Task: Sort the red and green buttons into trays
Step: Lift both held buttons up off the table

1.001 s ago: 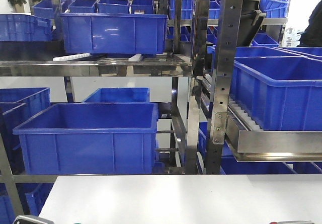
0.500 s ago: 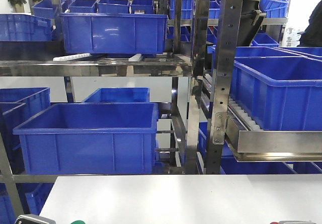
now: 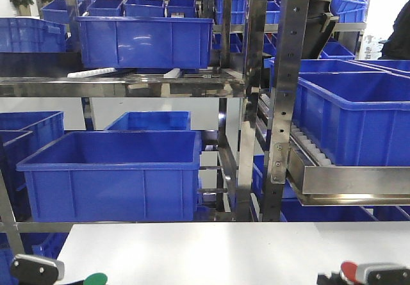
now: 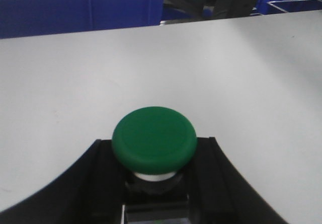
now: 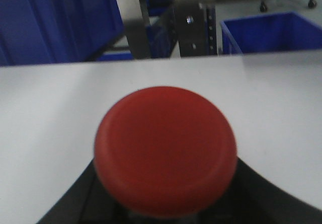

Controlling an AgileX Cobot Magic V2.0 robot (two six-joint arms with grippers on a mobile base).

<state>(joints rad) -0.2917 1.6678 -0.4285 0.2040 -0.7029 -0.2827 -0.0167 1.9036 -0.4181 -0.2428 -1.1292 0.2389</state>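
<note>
Ahead of my left gripper (image 4: 154, 141), whose jaws are filled by the green button (image 4: 154, 128), the white table (image 4: 226, 73) lies open to its far edge. It seems just as open past the red button (image 5: 165, 148) in my right gripper (image 5: 165, 183), though that view is blurred. Beyond the far edge my way is barred by the steel rack (image 3: 282, 105) and its blue crates (image 3: 112, 176), one low on the left just behind the table, others higher on the right.
</note>
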